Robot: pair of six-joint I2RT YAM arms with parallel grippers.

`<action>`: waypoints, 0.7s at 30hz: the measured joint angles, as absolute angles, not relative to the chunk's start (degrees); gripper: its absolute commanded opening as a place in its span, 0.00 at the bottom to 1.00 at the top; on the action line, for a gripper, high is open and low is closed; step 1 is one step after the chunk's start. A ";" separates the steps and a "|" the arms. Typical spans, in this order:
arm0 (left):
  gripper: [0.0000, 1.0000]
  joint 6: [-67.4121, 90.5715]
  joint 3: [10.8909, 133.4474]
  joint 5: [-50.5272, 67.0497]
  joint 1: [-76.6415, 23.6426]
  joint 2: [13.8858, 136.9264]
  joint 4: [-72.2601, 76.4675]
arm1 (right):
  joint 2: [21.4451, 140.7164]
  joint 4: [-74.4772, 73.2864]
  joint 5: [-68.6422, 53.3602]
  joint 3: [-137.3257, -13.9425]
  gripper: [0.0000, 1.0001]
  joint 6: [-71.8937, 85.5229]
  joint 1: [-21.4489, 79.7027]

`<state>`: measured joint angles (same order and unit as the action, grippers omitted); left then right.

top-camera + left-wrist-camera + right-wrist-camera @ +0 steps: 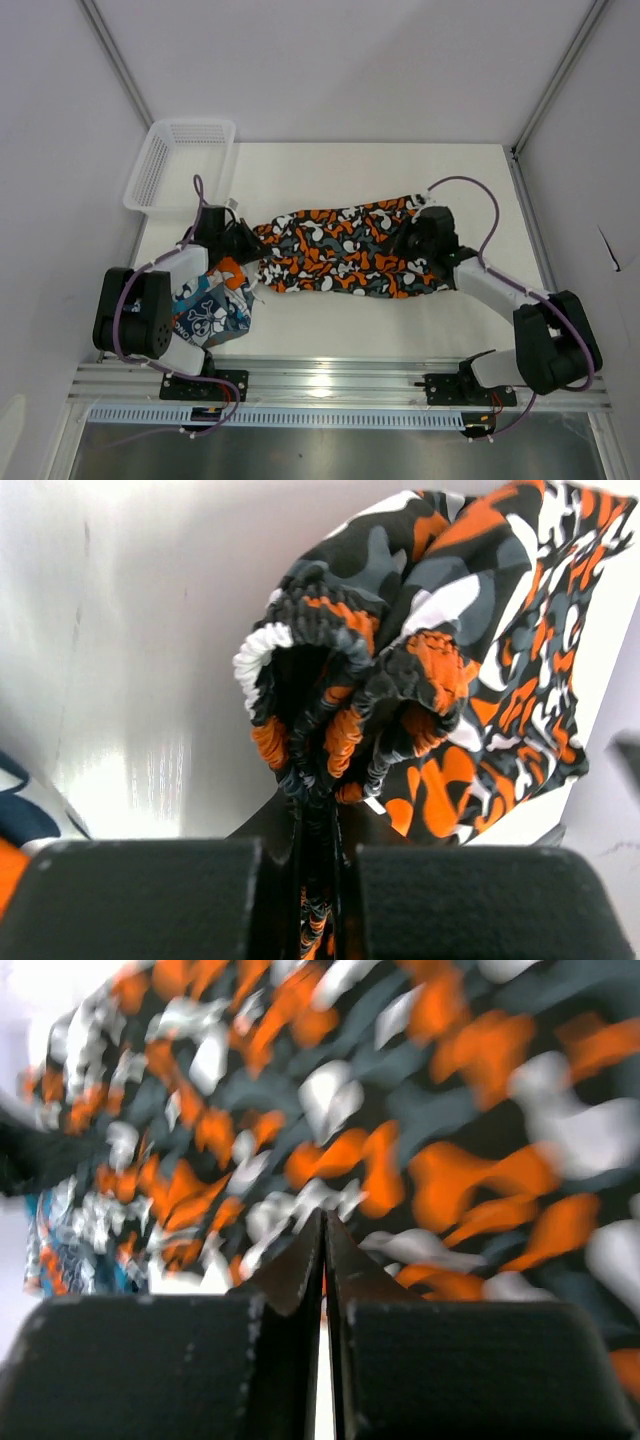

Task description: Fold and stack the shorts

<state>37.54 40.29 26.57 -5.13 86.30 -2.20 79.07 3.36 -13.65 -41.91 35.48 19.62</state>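
Note:
The camouflage shorts (pixel 345 255) lie stretched across the middle of the table. At their left end my left gripper (pixel 252 245) is shut on the bunched elastic waistband (pixel 330 680), and cloth runs down between its closed fingers (pixel 318 810). My right gripper (pixel 408 240) is at the shorts' right end. In the right wrist view it (pixel 324 1225) is shut with its tips against the blurred camouflage cloth (pixel 400 1110); whether any cloth is pinched does not show. The teal patchwork skull shorts (pixel 212 310) lie crumpled at the near left, partly under the left arm.
A white mesh basket (pixel 180 165) stands at the far left corner of the table (pixel 400 170). Metal frame posts rise at the back corners. The aluminium rail (pixel 340 380) that carries both arm bases runs along the near edge.

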 measured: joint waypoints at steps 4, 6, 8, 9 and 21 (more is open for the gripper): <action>0.00 37.56 43.03 25.02 -5.13 85.10 -5.65 | 76.20 10.48 -7.16 -37.19 0.00 39.46 30.98; 0.00 37.54 43.72 24.49 -5.13 84.95 -7.42 | 76.69 13.28 -3.38 -36.05 0.00 41.10 34.74; 0.00 37.54 44.34 23.99 -5.13 84.71 -9.74 | 78.56 15.42 1.76 -35.68 0.00 42.54 38.35; 0.00 37.54 44.77 23.77 -5.13 84.62 -10.90 | 80.14 16.71 4.05 -35.73 0.00 43.05 39.77; 0.00 35.94 57.54 21.08 -5.13 84.95 -26.81 | 100.64 13.45 23.57 -45.43 0.00 48.93 52.62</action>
<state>35.94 57.54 21.08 -5.13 84.95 -26.81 100.64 13.45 23.57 -45.43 48.93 52.62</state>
